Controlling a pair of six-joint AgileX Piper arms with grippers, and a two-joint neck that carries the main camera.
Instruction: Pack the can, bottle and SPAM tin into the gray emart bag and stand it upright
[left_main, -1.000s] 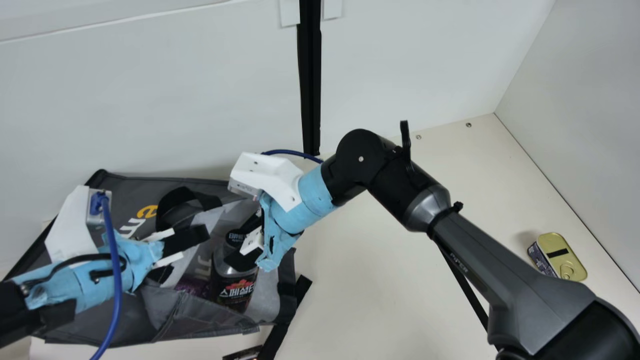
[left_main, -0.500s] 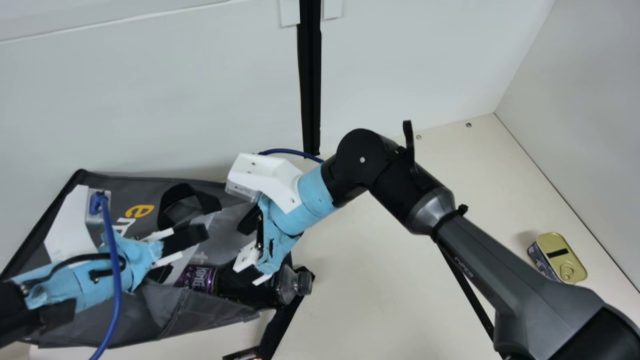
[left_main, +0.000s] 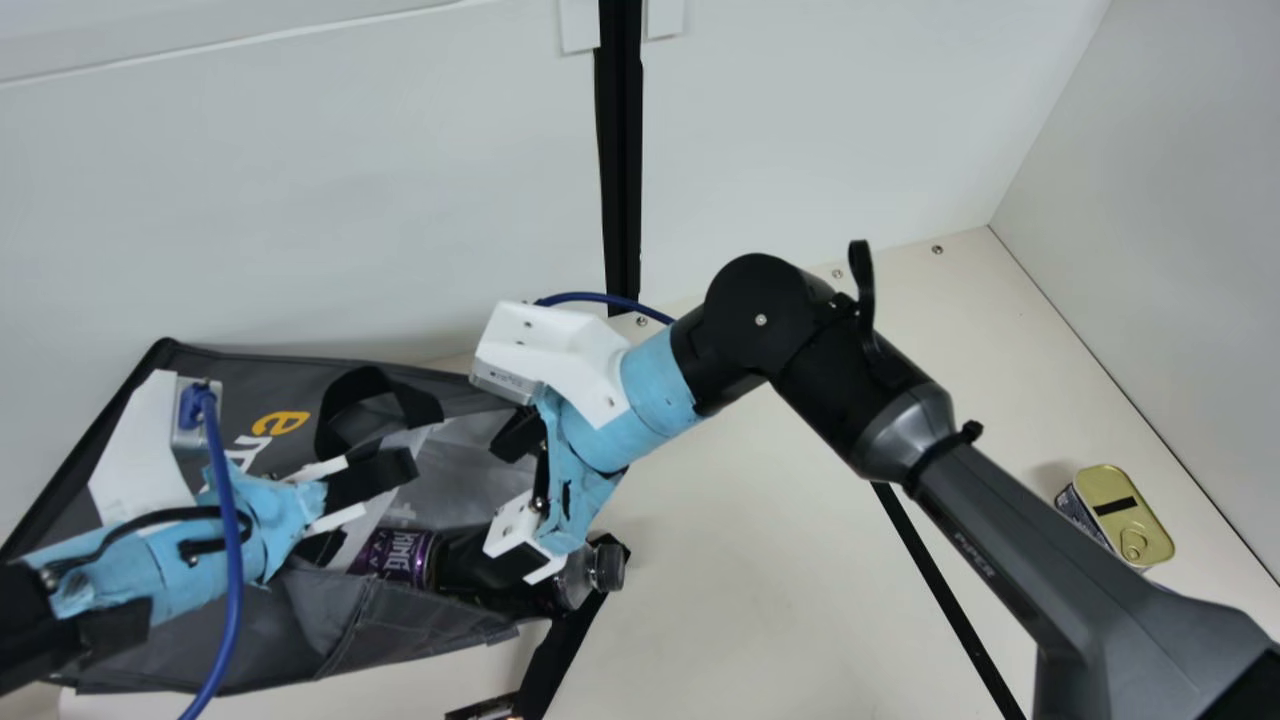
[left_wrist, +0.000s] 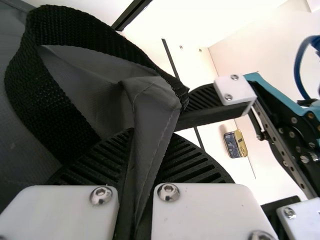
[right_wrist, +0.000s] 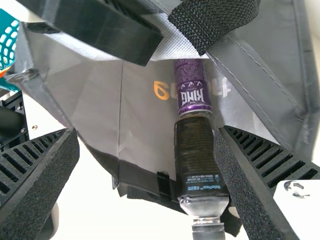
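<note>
Main view looks down at a slant from well above the left claw (left_main: 372, 512) and right claw (left_main: 500, 495). Left wrist cam sits tight behind its claw, facing past the bag (left_main: 285, 375) toward the right claw and tin (left_main: 1130, 485). Right wrist cam's super close too, peering past its claw into the bag. All three catch the bag.

"KING" on purple can (right_wrist: 192, 86) — orange "e" on gray bag (left_main: 265, 378) — bottle (right_wrist: 197, 150) print too small.

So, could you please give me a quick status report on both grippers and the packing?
Left gripper clamped on bag. Right gripper open near bottle. Can inside; tin outside. Bottle's neck jutting past bag's mouth.
</note>
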